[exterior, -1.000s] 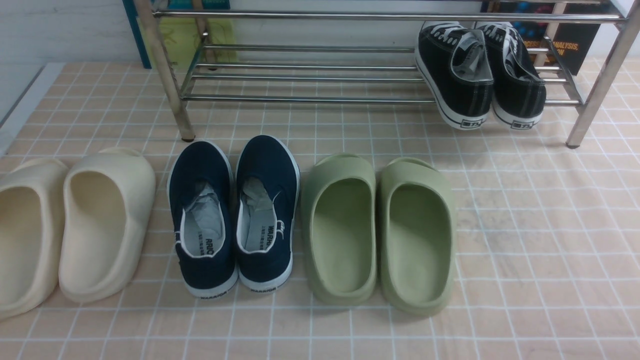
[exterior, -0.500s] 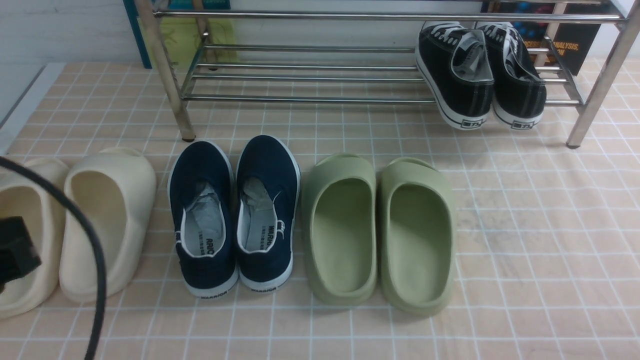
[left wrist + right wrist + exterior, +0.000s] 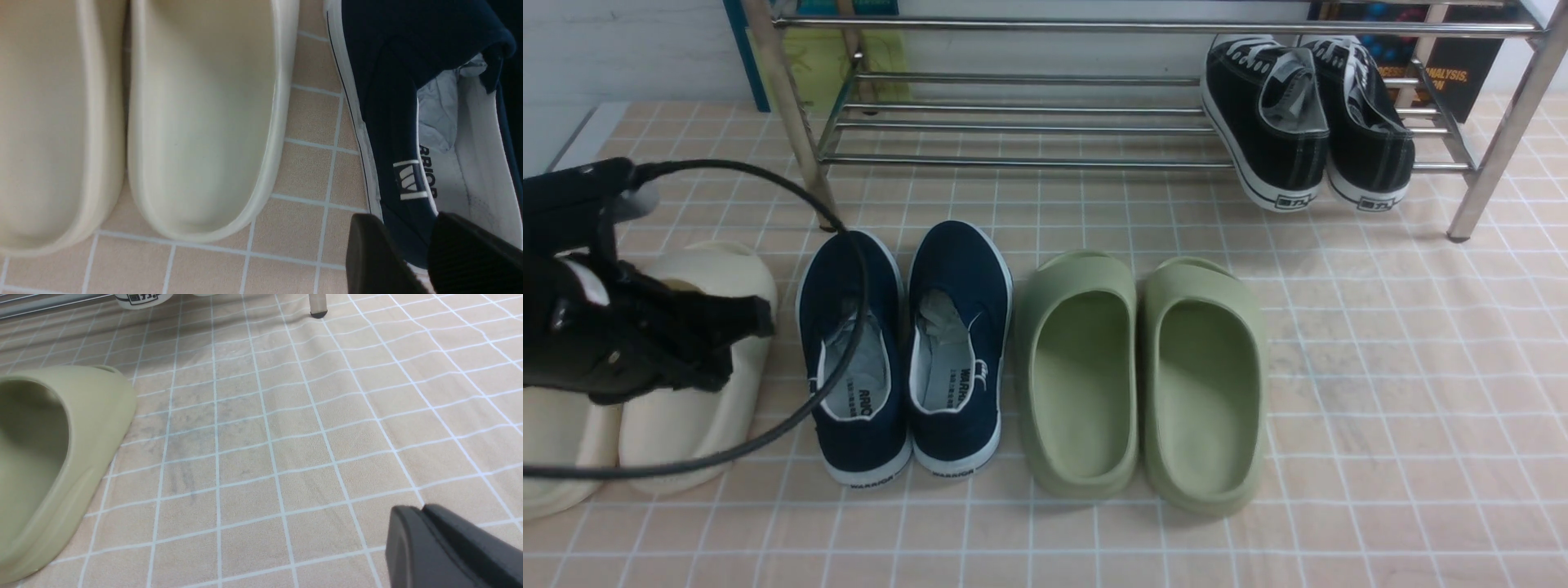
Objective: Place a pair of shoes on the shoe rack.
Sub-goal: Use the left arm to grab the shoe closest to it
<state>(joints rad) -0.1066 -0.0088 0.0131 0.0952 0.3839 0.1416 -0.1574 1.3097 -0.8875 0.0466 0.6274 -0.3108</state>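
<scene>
Left gripper (image 3: 402, 222): fingers part-open, clear gap, nothing in it. It hovers beside the heel end of the navy slip-on nearer the cream slides (image 3: 196, 122); contact can't be confirmed from the wrist view. Its cable (image 3: 854, 269) loops across that shoe in the front view.

Right gripper (image 3: 423, 522): fingers pressed together, empty, low over bare tiled floor (image 3: 286, 437), well apart from the task shoes. Nearest thing to it is an olive-green slide (image 3: 49, 457).

Pair of navy canvas slip-ons (image 3: 960, 269): on the floor, side by side and touching, heels toward the robot, between the cream slides and the olive pair, in front of the rack and not on it.

Handling, my read:
- Light.
- Canvas upper is soft and will collapse if pinched mid-shoe.
- White rubber sole is stiffer and grippy, not slippery.
- Crumpled paper stuffing in the toes adds little support.
- Not fragile.
- Best hold looks like the heel collar, one finger inside on the insole side and one outside on the heel wall.
- The toe will likely droop when lifted.

Chrome shoe rack (image 3: 1013, 161): low shelf of bars. Black lace-up sneakers (image 3: 1282, 139) take one end, the rest is open bars. The sole needs to span several bars.
</scene>
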